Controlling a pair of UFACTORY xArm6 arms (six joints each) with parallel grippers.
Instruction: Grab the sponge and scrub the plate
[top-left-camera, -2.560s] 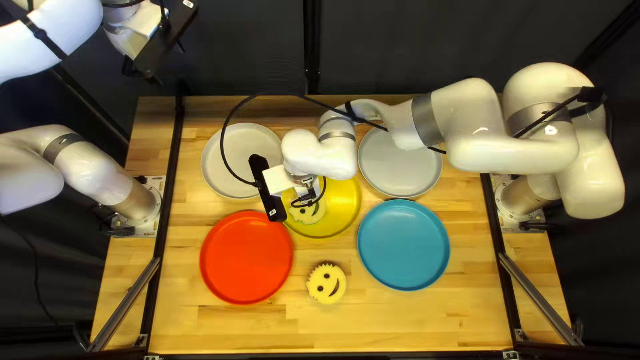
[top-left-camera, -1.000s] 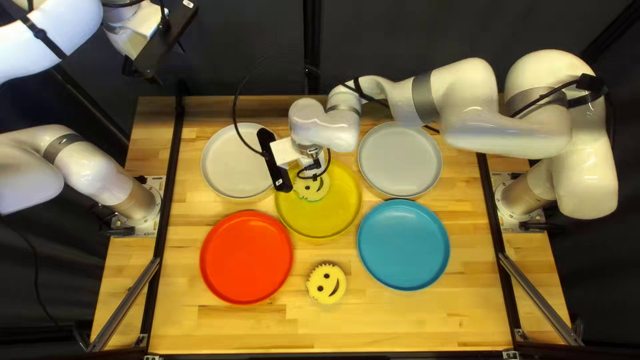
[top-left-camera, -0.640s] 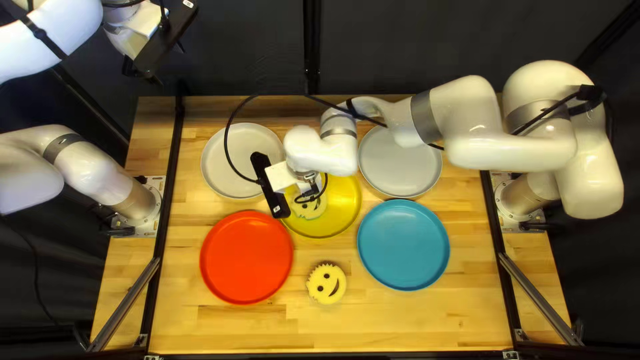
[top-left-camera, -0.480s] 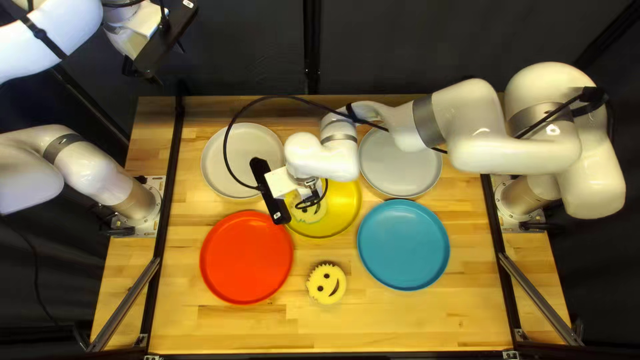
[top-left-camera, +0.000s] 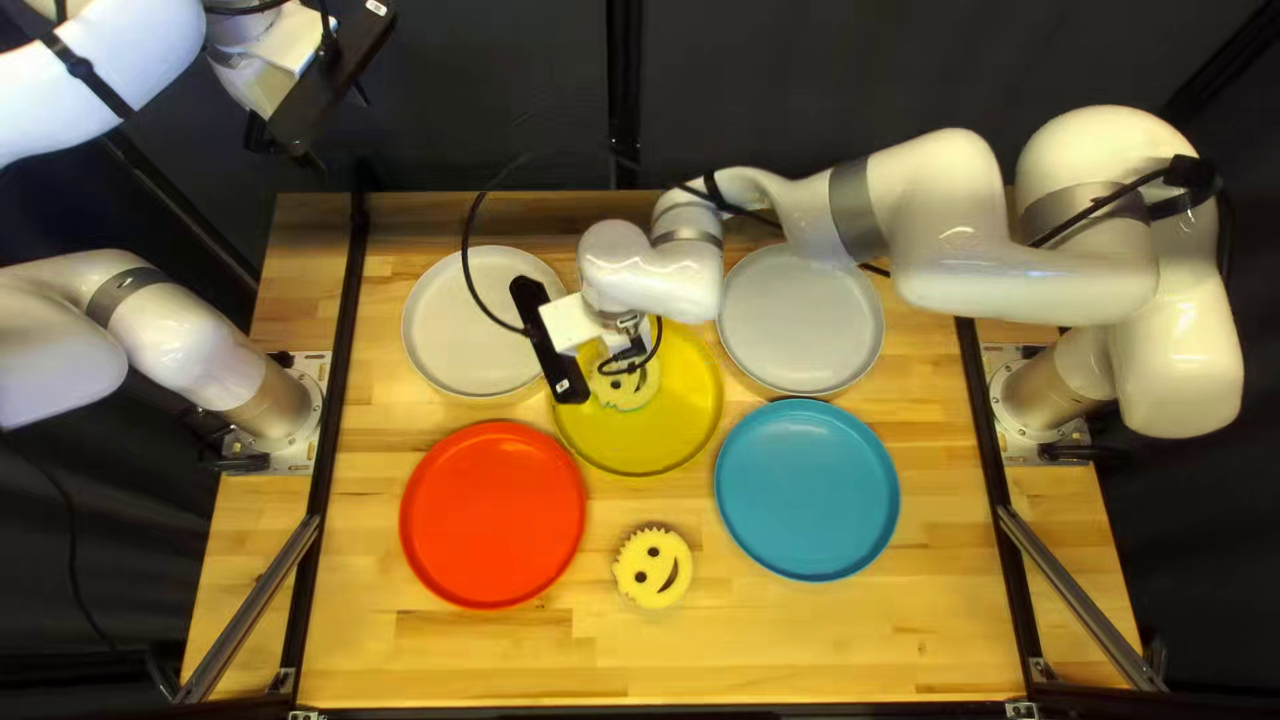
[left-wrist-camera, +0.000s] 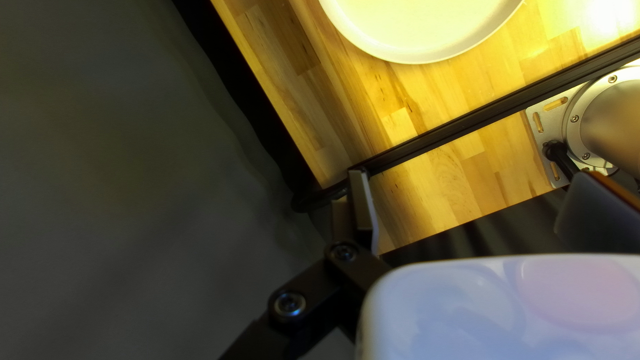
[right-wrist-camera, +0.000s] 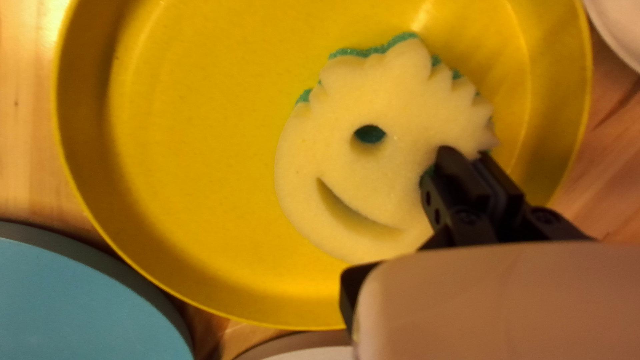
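Note:
In the top left view my right gripper (top-left-camera: 624, 356) reaches down over the far part of the yellow plate (top-left-camera: 680, 420), its fingertips hidden. Under it lies a smiley sponge (top-left-camera: 631, 392). The right wrist view has my right gripper (right-wrist-camera: 468, 155) shut on the scalloped edge of that sponge (right-wrist-camera: 333, 160), one finger in an eye hole, the other outside the edge. Pale side up, green side down, the sponge rests inside the yellow plate (right-wrist-camera: 187, 160). My left gripper (top-left-camera: 318, 91) is raised beyond the table's far left corner; in its wrist view the left gripper (left-wrist-camera: 477, 200) stands open, holding nothing.
A second smiley sponge (top-left-camera: 654, 567) lies on bare wood between the red plate (top-left-camera: 494, 515) and the blue plate (top-left-camera: 808, 490). Two pale plates, one at left (top-left-camera: 467, 327) and one at right (top-left-camera: 800, 327), flank the yellow one. My right arm crosses above the right one.
Over the last half second my right gripper and its sponge have shifted toward the table's far edge across the yellow plate; earlier frames show them going back and forth. My left arm is still.

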